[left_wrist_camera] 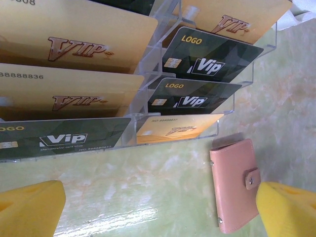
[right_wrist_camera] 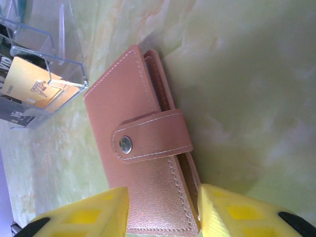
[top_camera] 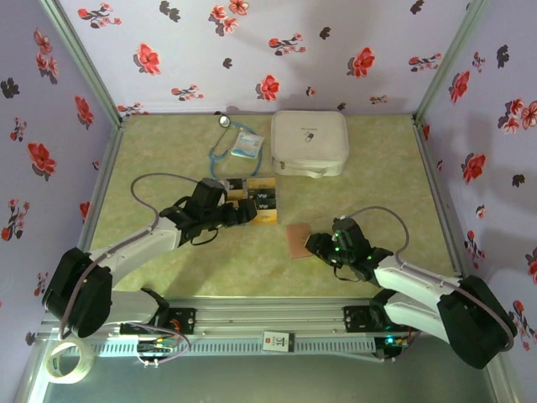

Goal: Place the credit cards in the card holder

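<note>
Right claw (right_wrist_camera: pixel 163 215) on card holder (right_wrist_camera: pixel 131 108) edges

A flat pinkish-brown leather-like card holder (right_wrist_camera: pixel 138 98) lies closed on the pale green marbled table surface (right_wrist_camera: pixel 247 74), running from the upper middle of the frame to the bottom edge. A stitched strap (right_wrist_camera: pixel 158 133) crosses it, fastened by a round metal snap (right_wrist_camera: pixel 126 144). At the bottom the right gripper (right_wrist_camera: pixel 163 215) straddles its lower end, with yellow fingers (right_wrist_camera: pixel 84 215) at either long edge; whether they press on it is unclear. In the upper left, a clear plastic rack (right_wrist_camera: pixel 66 54) holds a gold-yellow credit card (right_wrist_camera: pixel 34 84).
</note>
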You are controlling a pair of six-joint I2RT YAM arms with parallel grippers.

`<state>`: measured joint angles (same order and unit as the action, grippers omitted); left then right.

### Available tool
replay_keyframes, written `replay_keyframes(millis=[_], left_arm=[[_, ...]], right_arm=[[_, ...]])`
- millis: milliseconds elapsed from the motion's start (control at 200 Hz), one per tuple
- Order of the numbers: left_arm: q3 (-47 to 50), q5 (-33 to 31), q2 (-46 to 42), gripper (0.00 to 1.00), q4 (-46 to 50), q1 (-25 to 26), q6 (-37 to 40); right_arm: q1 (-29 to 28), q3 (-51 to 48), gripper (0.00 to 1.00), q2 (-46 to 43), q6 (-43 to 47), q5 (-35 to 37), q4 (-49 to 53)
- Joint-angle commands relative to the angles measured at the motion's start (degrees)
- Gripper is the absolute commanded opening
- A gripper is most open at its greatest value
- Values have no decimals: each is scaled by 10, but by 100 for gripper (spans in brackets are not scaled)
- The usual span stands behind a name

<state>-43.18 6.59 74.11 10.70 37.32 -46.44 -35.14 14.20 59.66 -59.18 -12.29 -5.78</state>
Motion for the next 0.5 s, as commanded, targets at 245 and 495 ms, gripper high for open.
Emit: replay_keyframes(millis=[245, 495], left_arm=[[-17, -14, 12, 100, -16, 9, -4], [-15, -15, 13, 100, -18, 10, -2]], right_arm=[[4, -13, 35, 50, -15, -30, -63], [4, -13, 16, 62, -22, -40, -87]])
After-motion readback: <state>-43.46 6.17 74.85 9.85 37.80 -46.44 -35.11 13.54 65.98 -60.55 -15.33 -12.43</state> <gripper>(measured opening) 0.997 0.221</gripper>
